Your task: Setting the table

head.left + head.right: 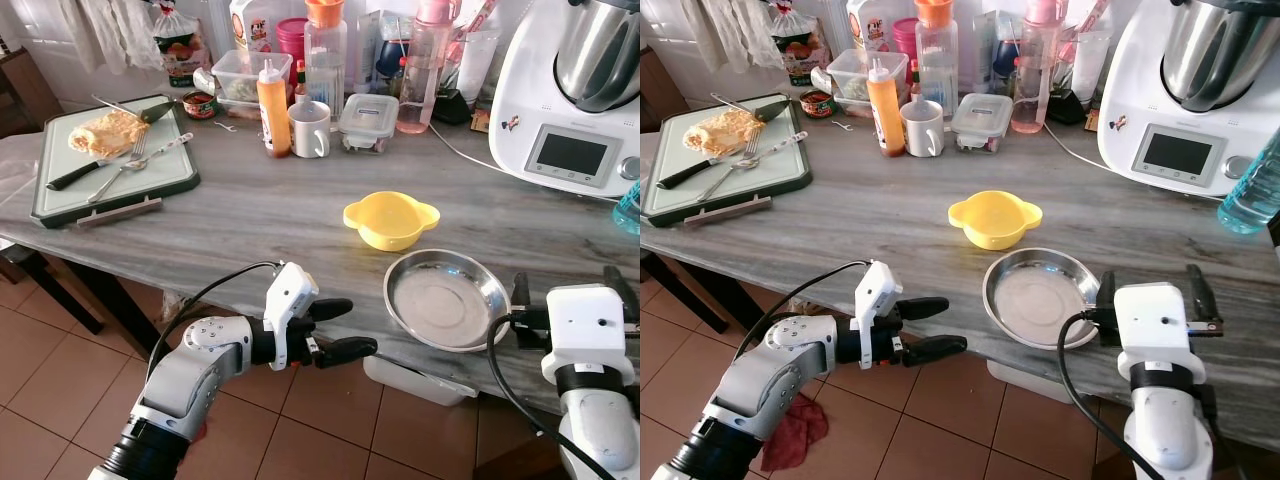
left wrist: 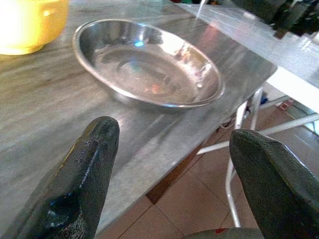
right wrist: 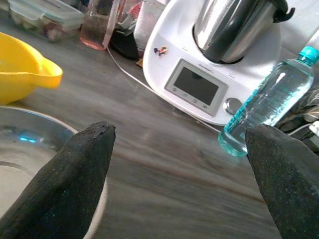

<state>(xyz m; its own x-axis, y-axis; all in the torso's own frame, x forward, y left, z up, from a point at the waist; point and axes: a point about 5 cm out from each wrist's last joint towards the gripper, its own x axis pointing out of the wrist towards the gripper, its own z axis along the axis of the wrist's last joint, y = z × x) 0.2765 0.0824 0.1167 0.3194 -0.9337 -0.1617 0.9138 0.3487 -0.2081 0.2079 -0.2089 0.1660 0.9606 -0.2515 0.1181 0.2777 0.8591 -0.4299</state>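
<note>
A shallow steel plate [image 1: 445, 300] lies near the front edge of the grey table [image 1: 260, 210]. Just behind it stands a yellow bowl [image 1: 390, 220]. My left gripper [image 1: 362, 327] hangs open in front of the table edge, to the left of the plate, with nothing between its fingers. In the left wrist view the steel plate [image 2: 149, 64] lies ahead of the left gripper [image 2: 174, 164]. My right gripper [image 3: 179, 174] is open over the table, right beside the plate's right rim; one of its fingers [image 1: 520, 290] is close to that rim. It holds nothing.
A green cutting board [image 1: 170, 170] with an omelette, fork [image 1: 125, 165] and knife sits at the back left. A sauce bottle [image 1: 273, 108], mug [image 1: 310, 130], boxes and bottles crowd the back. A white kitchen machine [image 1: 575, 100] and a water bottle [image 1: 1252, 190] stand at right.
</note>
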